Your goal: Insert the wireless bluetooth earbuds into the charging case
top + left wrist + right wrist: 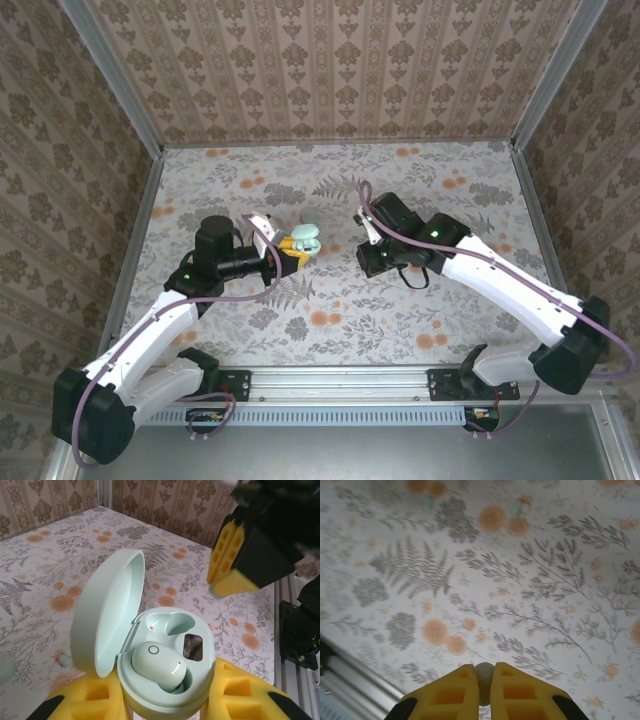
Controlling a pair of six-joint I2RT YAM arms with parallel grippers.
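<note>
We log a white-shelled left arm (150,335) and a white-shelled right arm (505,285): black joints, black bases, a purple cable (240,297) looping along each. The left gripper (292,252) and right gripper (484,682) carry blocky yellow fingers (451,692) with recessed pockets.

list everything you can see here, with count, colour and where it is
charging case: one, mint green, lid open, clamped in the left gripper
seated earbud: one, mint green, in one case socket; the other socket is empty
loose earbud: one, pale, mostly hidden, pinched in the right gripper
table: one, white floral cloth with orange blooms
walls: brown patterned, on three sides
left gripper: one, yellow pads, shut on the case
right gripper: one, yellow pads, shut, above the table
</note>
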